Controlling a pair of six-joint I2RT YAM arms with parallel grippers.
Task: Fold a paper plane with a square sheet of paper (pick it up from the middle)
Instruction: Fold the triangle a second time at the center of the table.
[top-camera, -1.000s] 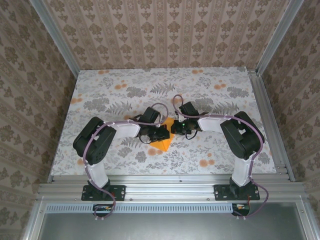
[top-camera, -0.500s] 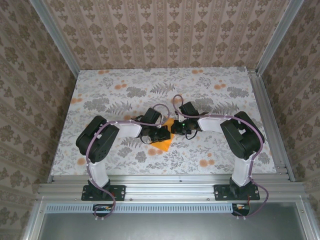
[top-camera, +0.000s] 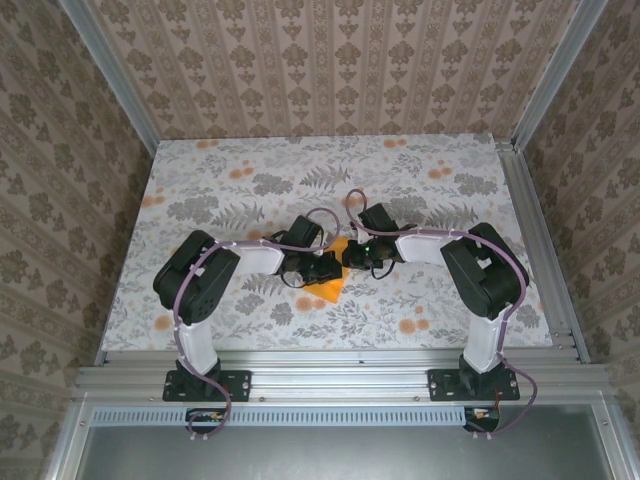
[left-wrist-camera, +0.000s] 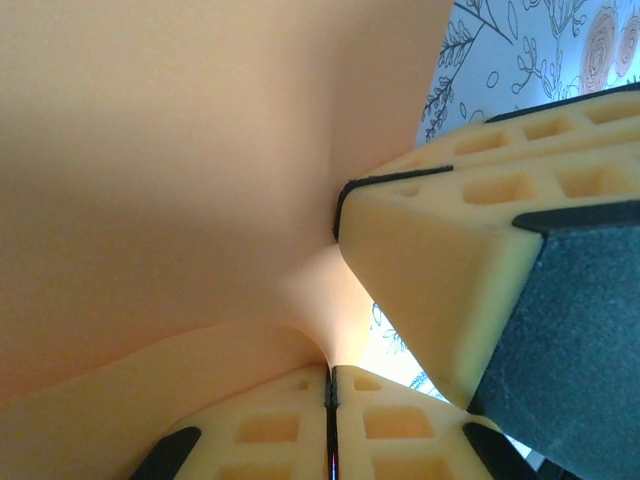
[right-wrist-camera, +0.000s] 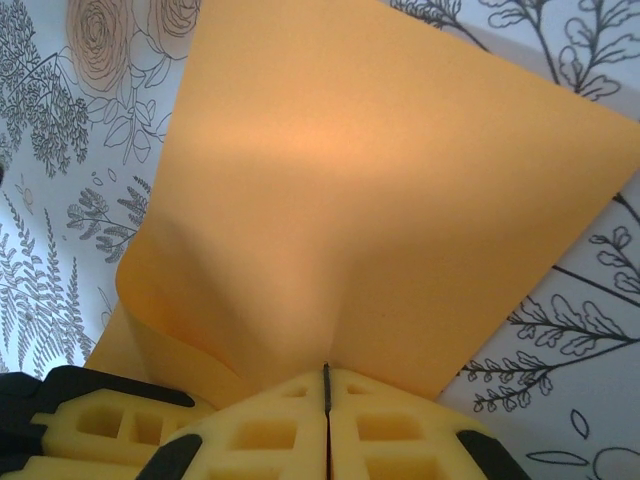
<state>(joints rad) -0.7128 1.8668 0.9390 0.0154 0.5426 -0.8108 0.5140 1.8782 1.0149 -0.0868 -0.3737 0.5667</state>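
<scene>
Square sheet of paper (right-wrist-camera: 380, 200): bright orange, gathered at its middle between our two tools over the centre of the worktop (top-camera: 450, 200).
Left tool (left-wrist-camera: 330, 385): fingers pressed together, with the paper curving down into the seam between them. We read this as a pinch on the sheet.
Right tool (right-wrist-camera: 326, 385): also pressed together on the paper, which puckers and rises out of its seam.
Tool to tool: in the left wrist view the right tool's fingers sit just beside the left's, tip near tip, on the same ridge.
Paper beyond the pinch: it bulges in a soft curve, not a sharp crease. From above, one corner points toward the near edge below the tools.
Step in hand: we judge we are holding the square sheet of paper by its middle to start the centre fold.
Doing it well: keep both pinches firm, raise both tools together at equal height, and avoid pulling them apart, since thin paper tears or slips. Keep both pinches on one straight line so the crease runs true.
Changed since a second ago: the left arm has swung its elbow inward and its tool has edged toward the right one. The right arm and the sheet look unmoved.
</scene>
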